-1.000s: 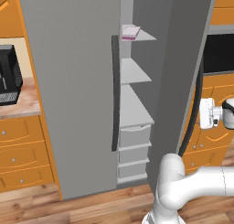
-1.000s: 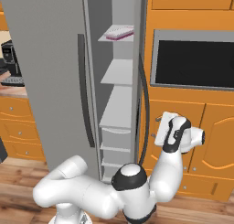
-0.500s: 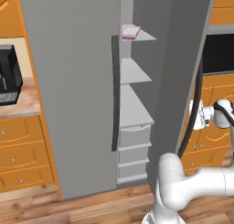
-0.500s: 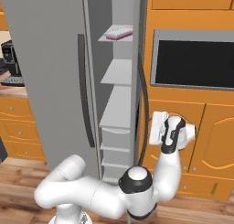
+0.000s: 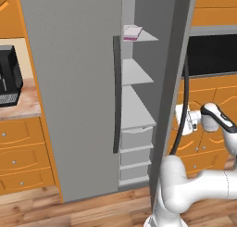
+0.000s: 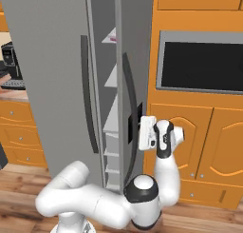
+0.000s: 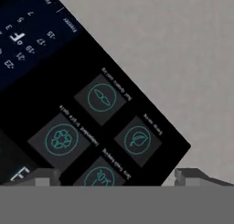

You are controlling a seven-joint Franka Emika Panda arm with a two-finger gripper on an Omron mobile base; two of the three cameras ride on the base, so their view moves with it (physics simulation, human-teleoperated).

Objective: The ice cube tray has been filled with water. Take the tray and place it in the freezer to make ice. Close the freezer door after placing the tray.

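The ice cube tray lies flat on the top shelf inside the freezer, showing a pale top and a pink edge; a pink sliver of the tray shows through the gap. The freezer door on the right stands partly ajar and appears edge-on from the left. My gripper is open and empty, pressed close to the door's outer face beside its dark curved handle. In the hand view the gripper faces the door's black control panel, fingertips wide apart.
The fridge's left door is closed, with a long dark handle. A black appliance sits on the counter at the left. A black-windowed oven and orange cabinets stand right of the fridge.
My hand has moved left against the freezer door's outer face. The door has swung further toward closed, narrowing the gap over the shelves.
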